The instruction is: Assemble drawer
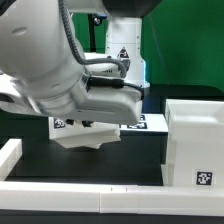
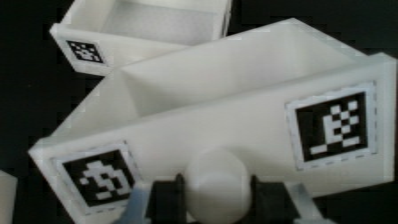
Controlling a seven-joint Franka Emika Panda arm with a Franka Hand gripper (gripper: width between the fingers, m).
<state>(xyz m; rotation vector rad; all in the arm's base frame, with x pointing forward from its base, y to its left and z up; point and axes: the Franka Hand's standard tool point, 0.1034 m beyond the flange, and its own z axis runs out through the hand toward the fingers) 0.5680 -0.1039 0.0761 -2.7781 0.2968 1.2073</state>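
Leftmost in the exterior view, a low white border rail (image 1: 14,160) edges the black table (image 1: 130,160), and the Panda arm (image 1: 45,70) fills the upper left of the frame. Its gripper (image 1: 93,122) is clamped on the round knob (image 2: 217,172) of a white drawer tray (image 1: 85,136), with the fingers (image 2: 164,197) on either side (the wrist view shows this best). The tray hangs tilted just left of centre. Behind it lies the marker board (image 1: 145,124). The wrist view shows a second tray (image 2: 143,25) beyond the held one. At the exterior view's right stands the large drawer shell (image 1: 195,140), apart from the tray.
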